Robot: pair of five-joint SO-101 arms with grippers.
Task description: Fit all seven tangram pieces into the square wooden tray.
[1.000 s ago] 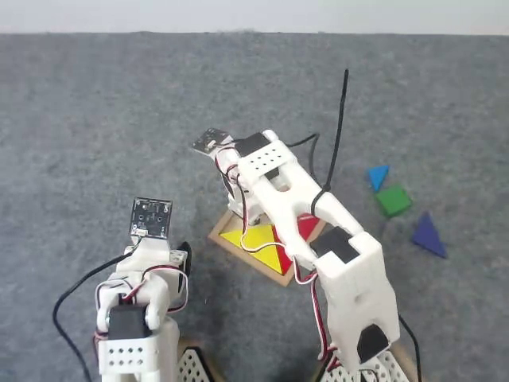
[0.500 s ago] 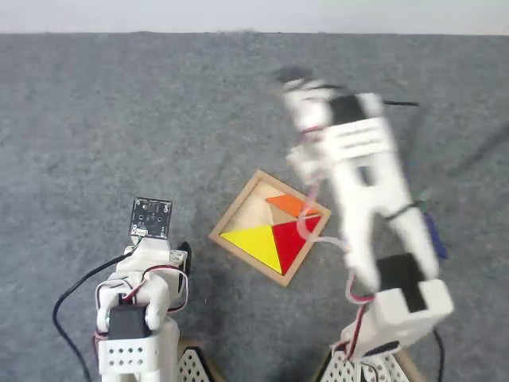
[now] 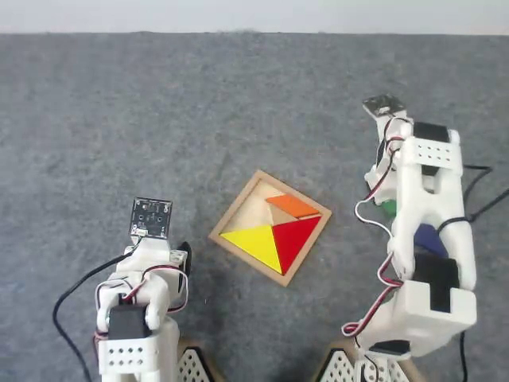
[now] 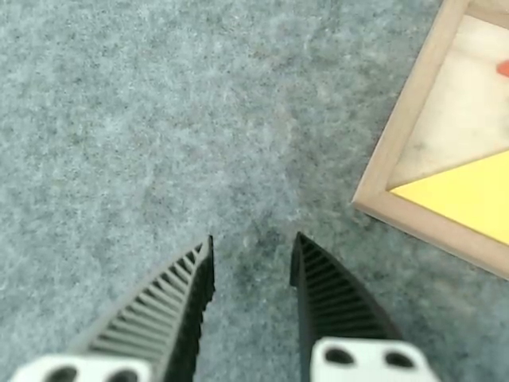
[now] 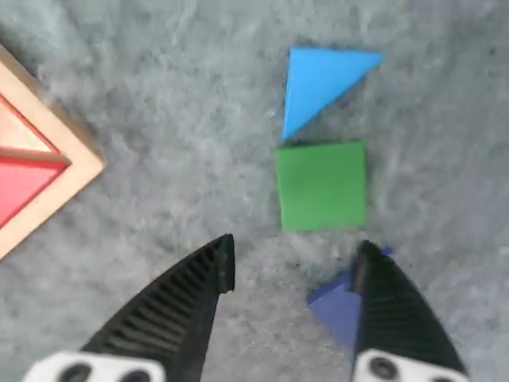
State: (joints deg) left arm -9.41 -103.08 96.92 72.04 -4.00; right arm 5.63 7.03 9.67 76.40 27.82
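The square wooden tray (image 3: 231, 219) lies mid-table and holds a yellow triangle (image 3: 256, 241), a red triangle (image 3: 296, 237) and an orange piece (image 3: 293, 205). My right arm (image 3: 425, 199) stands right of the tray, above the loose pieces. My right gripper (image 5: 294, 263) is open and holds nothing. It hovers just short of the green square (image 5: 321, 185), with the light blue triangle (image 5: 318, 79) beyond and a dark blue triangle (image 5: 338, 309) by one finger. My left gripper (image 4: 250, 247) is open over bare carpet beside the tray's corner (image 4: 374, 203).
Grey carpet covers the whole table. The green square (image 3: 388, 208) and the dark blue triangle (image 3: 425, 237) peek out from under the right arm. The left arm (image 3: 139, 310) sits at the front left, clear of the tray.
The right arm has swung from over the tray to the right and now hangs above the loose pieces. The orange piece in the tray is uncovered. The left arm has not moved.
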